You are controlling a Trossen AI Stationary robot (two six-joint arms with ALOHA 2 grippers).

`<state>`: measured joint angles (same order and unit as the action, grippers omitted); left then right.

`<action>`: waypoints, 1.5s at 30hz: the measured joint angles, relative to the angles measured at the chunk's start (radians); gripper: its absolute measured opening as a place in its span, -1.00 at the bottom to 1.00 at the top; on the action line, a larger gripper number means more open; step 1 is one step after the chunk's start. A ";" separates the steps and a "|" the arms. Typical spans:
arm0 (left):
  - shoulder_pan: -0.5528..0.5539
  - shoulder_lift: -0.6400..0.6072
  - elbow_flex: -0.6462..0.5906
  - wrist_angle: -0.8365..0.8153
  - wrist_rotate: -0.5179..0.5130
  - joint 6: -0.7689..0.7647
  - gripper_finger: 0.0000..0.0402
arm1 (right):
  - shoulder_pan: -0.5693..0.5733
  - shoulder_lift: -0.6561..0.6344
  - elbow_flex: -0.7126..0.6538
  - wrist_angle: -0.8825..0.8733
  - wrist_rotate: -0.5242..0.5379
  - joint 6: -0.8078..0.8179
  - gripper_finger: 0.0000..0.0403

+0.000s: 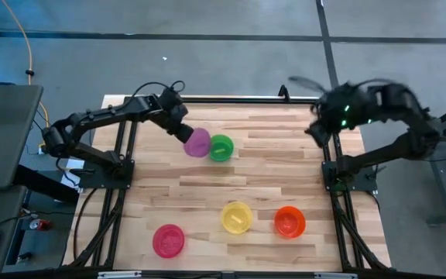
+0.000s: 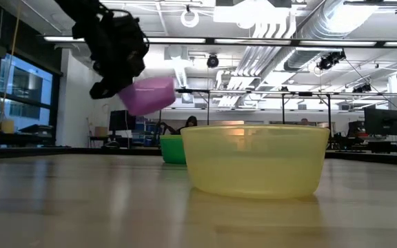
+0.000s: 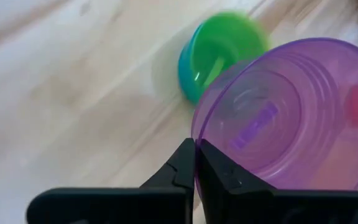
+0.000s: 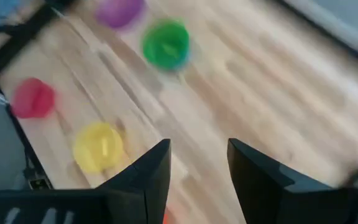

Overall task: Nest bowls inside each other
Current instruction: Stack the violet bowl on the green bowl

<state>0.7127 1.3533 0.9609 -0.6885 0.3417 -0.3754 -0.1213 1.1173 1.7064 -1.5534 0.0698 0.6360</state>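
My left gripper [image 1: 183, 129] is over the table's far left part, shut on the purple bowl [image 1: 197, 142], which hangs in the air, tilted, in the low view [image 2: 149, 94]. Right beside it the green bowl [image 1: 221, 147] stands upright on the table. A blue wall [image 3: 187, 74] shows round the green bowl's outside. The yellow bowl [image 1: 237, 217], the orange bowl [image 1: 289, 222] and the pink-red bowl [image 1: 168, 240] stand apart near the table's near edge. My right gripper [image 4: 197, 165] is open, raised high over the table's far right corner, touching nothing. My left gripper pinches the purple bowl's rim [image 3: 199, 140], one finger [image 3: 182, 165] outside the wall and one finger [image 3: 219, 171] inside. The fingers come slanting down from the table's far left side. The bowl is lifted clear and tilted, its bottom lower than the gripper.
The wooden table [image 1: 285, 167] has bare room in its middle and on its right half. Black frame rails [image 1: 122, 167] run along its left and right sides. Beyond the far edge the low view shows a room with desks and screens.
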 joint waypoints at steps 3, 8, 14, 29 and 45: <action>-0.019 0.003 0.042 0.007 -0.031 -0.015 -1.00 | 0.021 -0.067 -0.181 0.018 -0.049 0.121 -0.26; -0.045 0.054 0.104 0.012 -0.057 -0.015 -1.00 | 0.070 -0.143 -0.414 0.122 -0.121 0.266 -0.26; -0.100 0.196 0.179 0.013 -0.068 -0.015 -1.00 | 0.157 -0.190 -0.551 0.224 -0.131 0.406 -0.26; -0.165 0.474 0.449 -0.103 -0.193 0.071 -1.00 | 0.468 -0.178 -0.579 0.248 -0.040 0.725 -0.26; -0.162 0.512 0.453 -0.134 -0.258 0.107 -1.00 | 0.569 -0.102 -0.579 0.316 0.010 0.778 -0.26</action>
<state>0.5504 1.8651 1.4139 -0.8220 0.0834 -0.2689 0.4480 1.0154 1.1278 -1.2372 0.0795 1.4142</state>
